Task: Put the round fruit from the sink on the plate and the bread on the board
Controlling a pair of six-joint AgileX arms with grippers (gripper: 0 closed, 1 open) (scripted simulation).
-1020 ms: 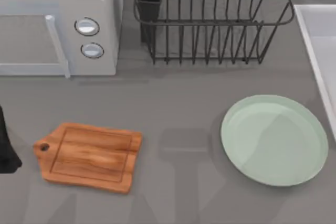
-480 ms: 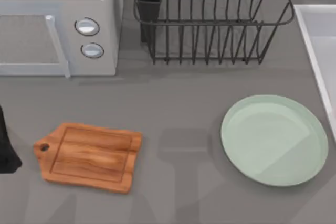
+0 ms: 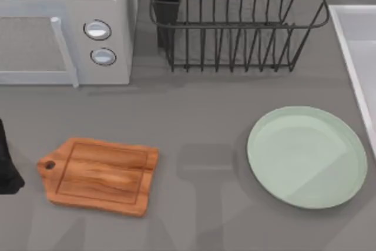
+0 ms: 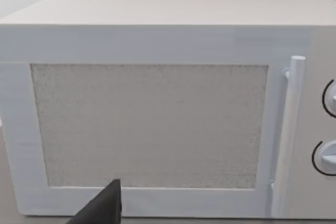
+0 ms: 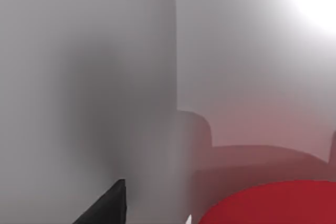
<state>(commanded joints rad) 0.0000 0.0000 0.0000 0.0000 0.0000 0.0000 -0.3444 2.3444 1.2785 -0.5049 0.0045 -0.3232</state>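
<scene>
One red round fruit is filling the near corner of our right wrist view, lying just beside our right hand's dark fingertip inside the pale sink; whether that hand is open or closed we cannot tell. On the counter, the plate is sitting bare at the right and the board at the left. Our left arm is waiting at the counter's left edge, facing the microwave.
</scene>
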